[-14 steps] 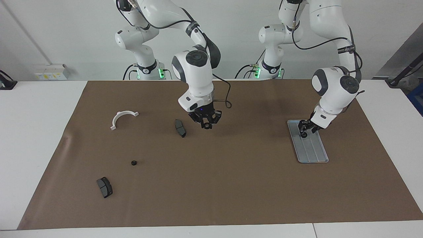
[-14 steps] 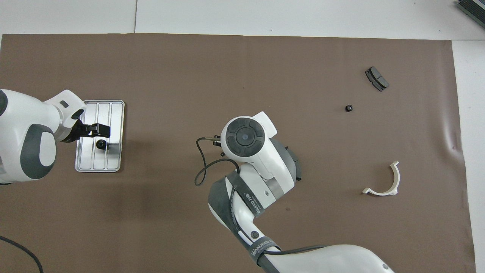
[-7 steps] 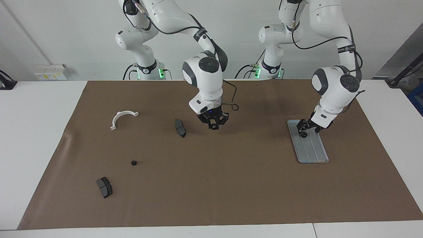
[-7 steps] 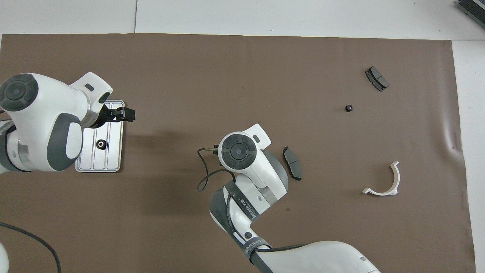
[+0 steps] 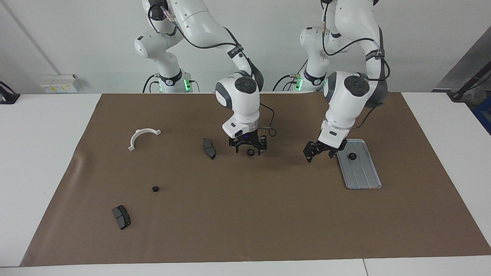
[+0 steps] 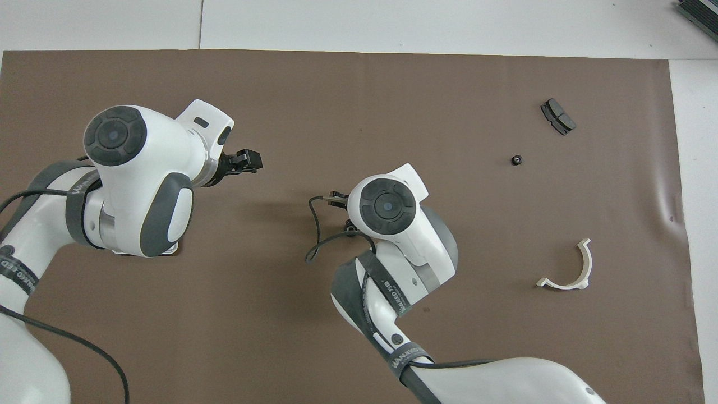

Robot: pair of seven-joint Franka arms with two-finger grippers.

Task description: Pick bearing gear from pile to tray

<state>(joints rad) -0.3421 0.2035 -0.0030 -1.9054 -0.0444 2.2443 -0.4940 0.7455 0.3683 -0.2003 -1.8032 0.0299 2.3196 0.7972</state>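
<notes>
Pincer states: the right pincer [image 5: 248, 146] hangs low over the middle of the counter [image 5: 268, 214], spread wide, holding nothing. The left pincer [image 5: 315, 150] is over bare counter at 9 o'clock of the tray [image 5: 362, 178] in the facing view; it is spread wide.

Layout, facing view: the tray sits at 3 o'clock on the counter, with one bearing gear [image 5: 351, 156] in its 12 o'clock end. A white half-ring [image 5: 142, 137] is at 10 o'clock. One brake pad [image 5: 209, 148] is at 9 o'clock of the right pincer and a second pad [image 5: 121, 217] at 7 o'clock. A loose bearing gear [image 5: 250, 152] lies on the counter under the right pincer, and another gear [image 5: 155, 189] is at 8 o'clock.

Risk: the small round loose bearing gear could roll or be nudged away if the right pincer descends off-centre. The two arms are also close and could clash.

Change over the last half second: the right pincer was carrying that gear and has let it go. The left pincer has come off the tray toward it.
</notes>
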